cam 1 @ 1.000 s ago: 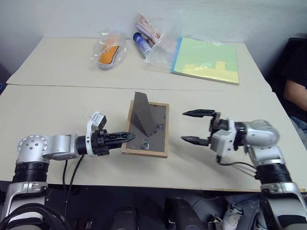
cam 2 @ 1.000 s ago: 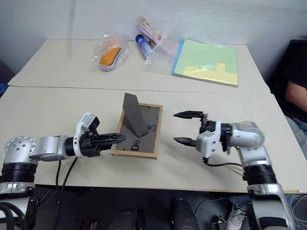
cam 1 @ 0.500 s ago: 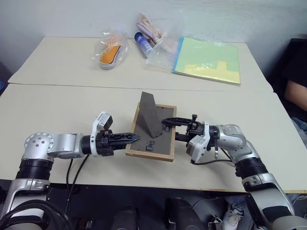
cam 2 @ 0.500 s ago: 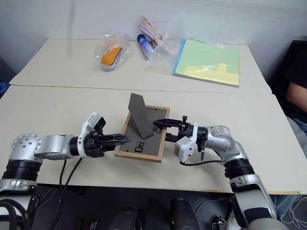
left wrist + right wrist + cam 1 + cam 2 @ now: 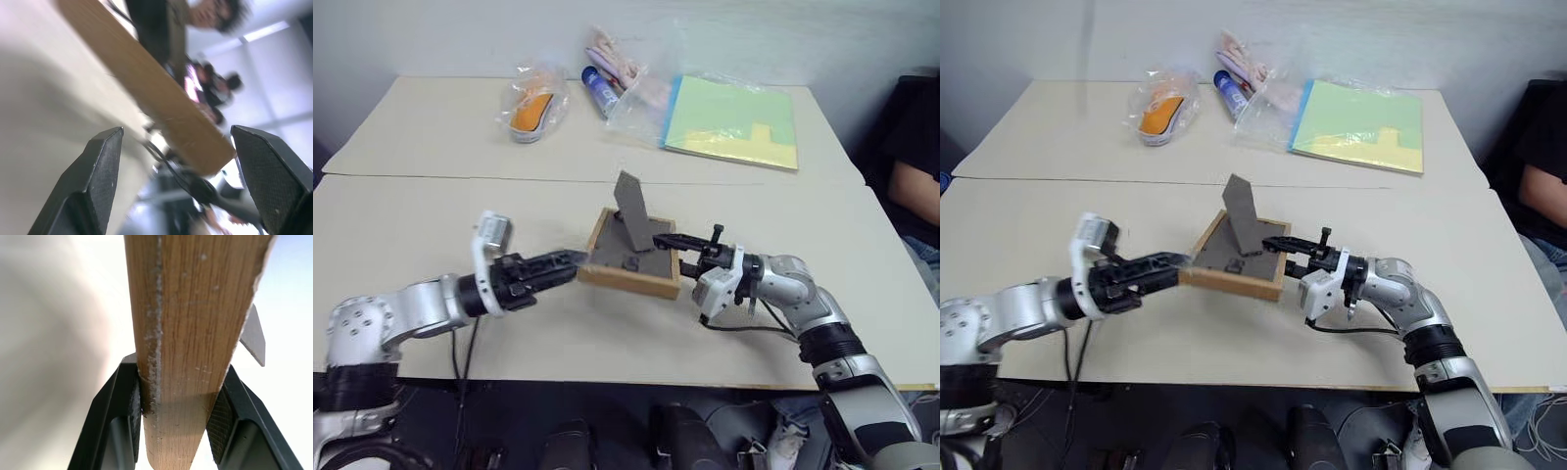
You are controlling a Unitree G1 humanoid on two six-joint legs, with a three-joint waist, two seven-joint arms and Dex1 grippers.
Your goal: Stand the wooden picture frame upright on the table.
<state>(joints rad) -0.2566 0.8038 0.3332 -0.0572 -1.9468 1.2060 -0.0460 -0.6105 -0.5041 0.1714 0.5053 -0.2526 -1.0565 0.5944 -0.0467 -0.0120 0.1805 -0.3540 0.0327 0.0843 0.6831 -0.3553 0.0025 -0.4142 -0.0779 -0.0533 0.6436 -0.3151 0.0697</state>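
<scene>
The right gripper (image 5: 674, 251) clamps the picture frame's (image 5: 628, 276) right edge, tilting it up off the bench (image 5: 431, 215), while the left gripper (image 5: 570, 260) hangs released at its left edge.

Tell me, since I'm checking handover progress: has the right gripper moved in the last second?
Yes. The right gripper moved left, toward the table's middle, onto the wooden picture frame.
</scene>
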